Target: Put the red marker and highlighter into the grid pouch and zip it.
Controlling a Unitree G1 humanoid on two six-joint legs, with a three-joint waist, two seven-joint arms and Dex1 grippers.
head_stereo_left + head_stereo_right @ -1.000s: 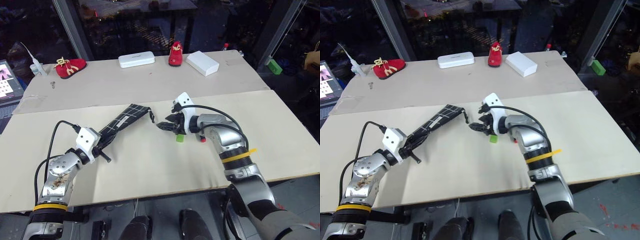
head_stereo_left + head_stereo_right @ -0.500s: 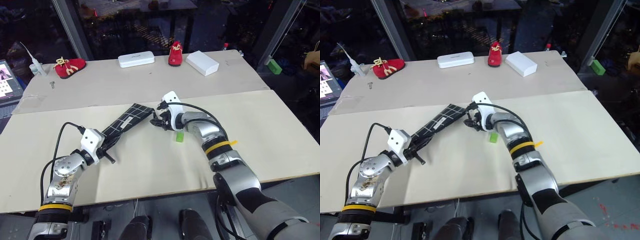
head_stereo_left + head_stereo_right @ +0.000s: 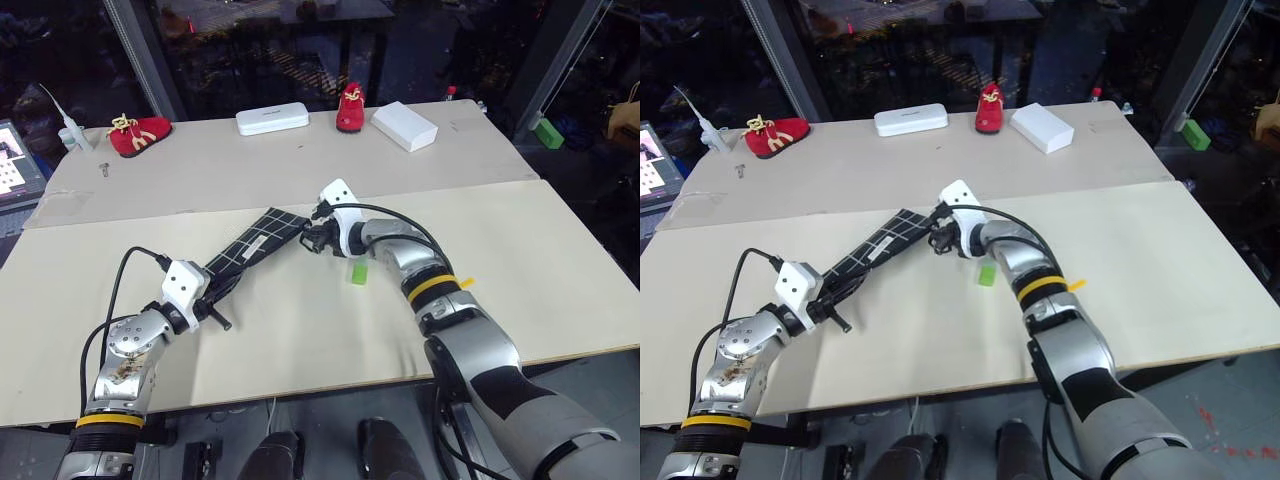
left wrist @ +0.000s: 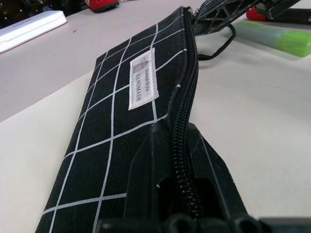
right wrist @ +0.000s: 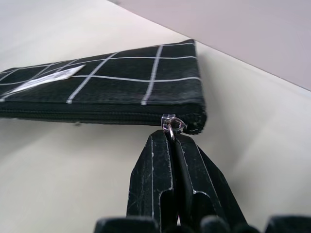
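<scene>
- The grid pouch (image 3: 250, 248) is held up above the pale surface (image 3: 300, 330), stretched in a slanted line between the two arms.
- Its white label (image 4: 142, 76) faces up, and the zipper (image 4: 183, 109) runs along one long edge.
- The left claw (image 3: 205, 298) is clenched on the near end of the pouch, with its black fingers (image 4: 146, 170) on either side of the zipper edge.
- The right claw (image 3: 312, 236) is at the far end of the pouch, right at the corner.
- Its two black fingers (image 5: 153, 184) are pressed together, pinching the pull just below the small silver zipper ring (image 5: 171, 124).
- The highlighter (image 3: 358, 272) lies on the surface just beside the right claw, outside the pouch.
- A bit of the red marker (image 4: 257, 13) peeks out next to the highlighter, partly hidden by the right arm.
- At the back of the surface sit two small red shoes (image 3: 140, 133), a white oblong case (image 3: 272, 121) and a white box (image 3: 405, 126).
</scene>
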